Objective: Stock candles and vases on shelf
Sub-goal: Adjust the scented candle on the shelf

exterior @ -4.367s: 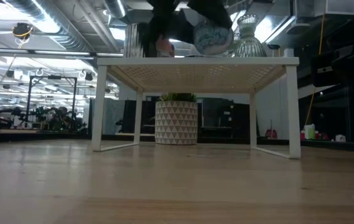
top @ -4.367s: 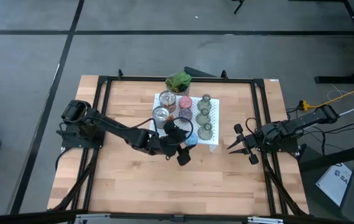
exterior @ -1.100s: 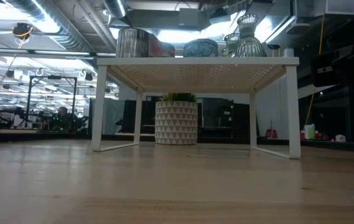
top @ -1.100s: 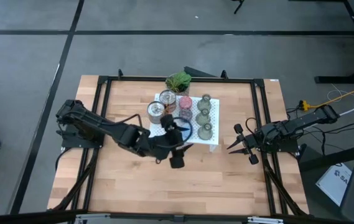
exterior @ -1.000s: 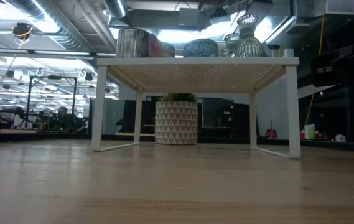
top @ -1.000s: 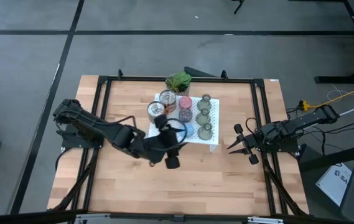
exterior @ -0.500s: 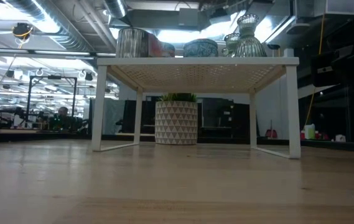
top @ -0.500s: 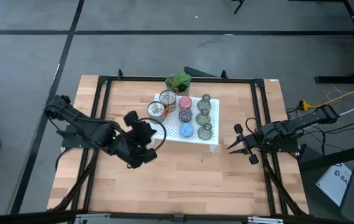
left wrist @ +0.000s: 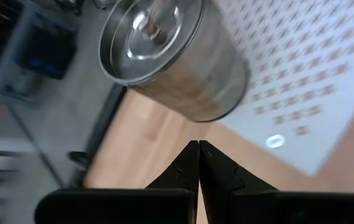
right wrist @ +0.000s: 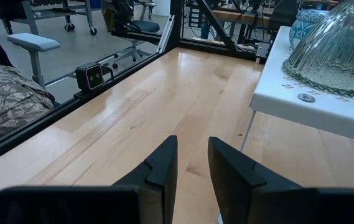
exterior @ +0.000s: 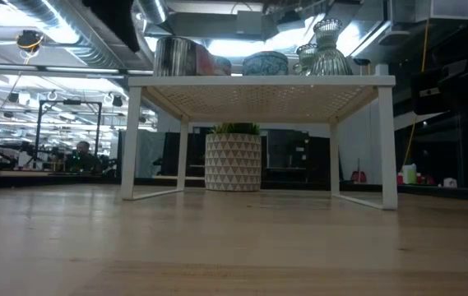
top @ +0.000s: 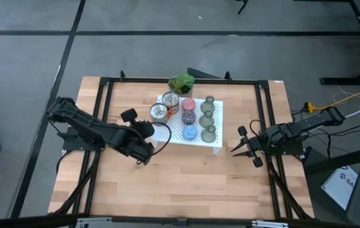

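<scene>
The white perforated shelf (top: pixel 173 131) stands mid-table, a little toward the far edge. On it stand two silver-tin candles (top: pixel 159 112) (top: pixel 170 100), a pink one (top: pixel 188 104), a dark one (top: pixel 188 118) and a light blue one (top: pixel 190 132). Three green vases (top: pixel 209 118) line its right side. My left gripper (top: pixel 149 129) hangs shut just left of the shelf, pointing at the nearer tin (left wrist: pixel 164 56) and touching nothing (left wrist: pixel 198 144). My right gripper (top: pixel 238 142) rests open at the table's right, with nothing between its fingers (right wrist: pixel 192 152).
A potted plant (top: pixel 181 82) stands behind the shelf, at the far edge. A black frame rail (top: pixel 104 114) runs round the tabletop. Bare wood (top: pixel 186 183) lies between the shelf and the near edge. In the right wrist view the nearest vase (right wrist: pixel 338 53) stands close to the shelf's edge.
My left gripper has drawn back from the shelf's front, by the light blue candle, toward the table's left edge. It has risen slightly and swung round to point at the nearer silver tin. The light blue candle, tilted in my left gripper before, now stands on the shelf, and the nearer silver tin has shifted slightly left. The other candles and the vases have stayed in place.
</scene>
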Action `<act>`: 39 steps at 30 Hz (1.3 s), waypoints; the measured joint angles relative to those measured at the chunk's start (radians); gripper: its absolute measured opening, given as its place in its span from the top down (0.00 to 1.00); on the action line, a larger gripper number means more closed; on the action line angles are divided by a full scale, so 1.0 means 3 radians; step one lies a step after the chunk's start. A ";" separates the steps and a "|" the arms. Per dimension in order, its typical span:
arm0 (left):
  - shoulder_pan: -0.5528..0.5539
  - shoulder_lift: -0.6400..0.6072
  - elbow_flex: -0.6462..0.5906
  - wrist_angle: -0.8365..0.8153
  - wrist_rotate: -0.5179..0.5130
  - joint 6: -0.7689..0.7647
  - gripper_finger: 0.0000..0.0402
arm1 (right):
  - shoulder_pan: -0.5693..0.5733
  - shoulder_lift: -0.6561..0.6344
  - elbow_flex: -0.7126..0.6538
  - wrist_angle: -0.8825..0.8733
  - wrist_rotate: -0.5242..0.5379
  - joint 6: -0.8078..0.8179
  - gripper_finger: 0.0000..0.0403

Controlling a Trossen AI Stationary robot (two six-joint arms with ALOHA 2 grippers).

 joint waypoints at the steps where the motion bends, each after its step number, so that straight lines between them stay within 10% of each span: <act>1: 0.0023 0.0000 -0.0055 0.0003 -0.0027 0.0075 1.00 | 0.0000 0.0000 0.0000 0.0000 0.0000 0.0000 0.77; 19: 0.0484 -0.0055 -0.0505 0.0402 -0.0494 0.1044 1.00 | -0.0001 0.0000 0.0000 0.0001 0.0000 0.0000 0.77; 39: 0.0690 -0.0323 -0.0507 0.1278 0.0255 0.1938 1.00 | 0.0000 0.0001 0.0000 0.0001 0.0000 0.0000 0.77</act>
